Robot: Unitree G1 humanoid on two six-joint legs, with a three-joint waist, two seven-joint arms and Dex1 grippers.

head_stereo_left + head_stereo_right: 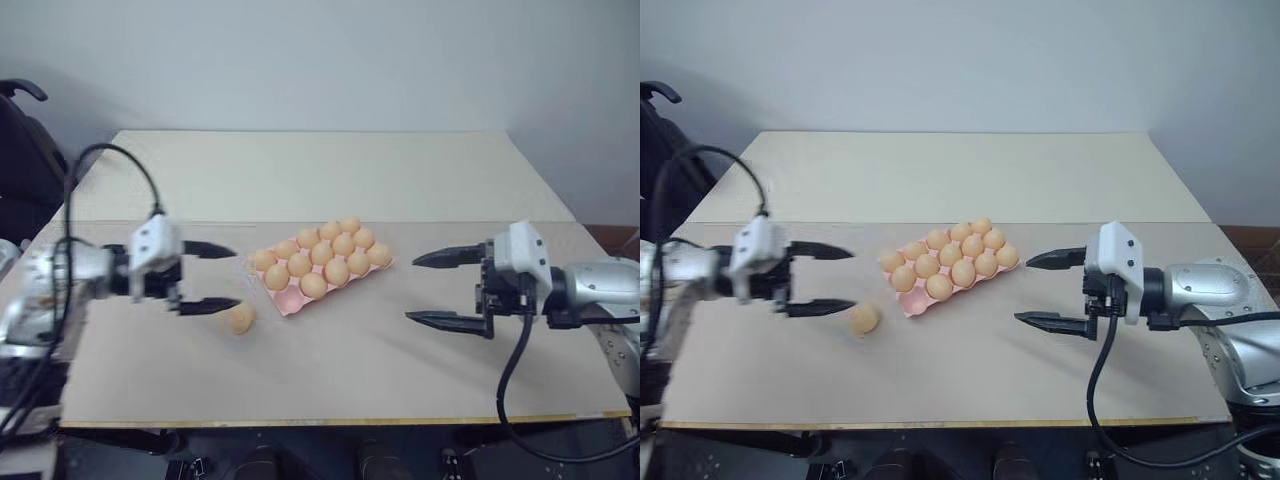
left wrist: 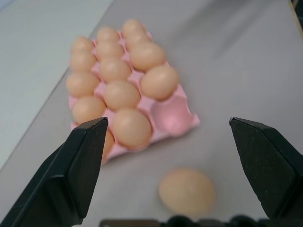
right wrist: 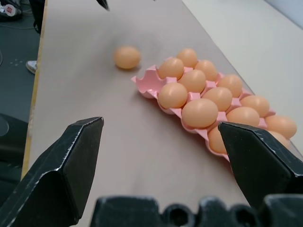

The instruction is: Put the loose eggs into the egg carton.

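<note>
The pink egg carton [image 1: 290, 303] lies in the middle of the table with several tan eggs in its cups. Its near-left corner cup [image 2: 170, 116] holds nothing. One loose egg [image 1: 240, 319] rests on the table just left of that corner. My left gripper [image 1: 237, 277] hovers open to the left of the carton, its lower fingertip close above the loose egg. In the left wrist view the loose egg [image 2: 187, 191] sits low between the spread fingers. My right gripper [image 1: 412, 289] stands open to the right of the carton, pointing at it, with nothing between its fingers.
The beige table [image 1: 330, 170] stretches far behind the carton, with a seam across its middle. Its front edge [image 1: 340, 422] runs close below the arms. A dark chair [image 1: 25, 150] stands past the left back corner.
</note>
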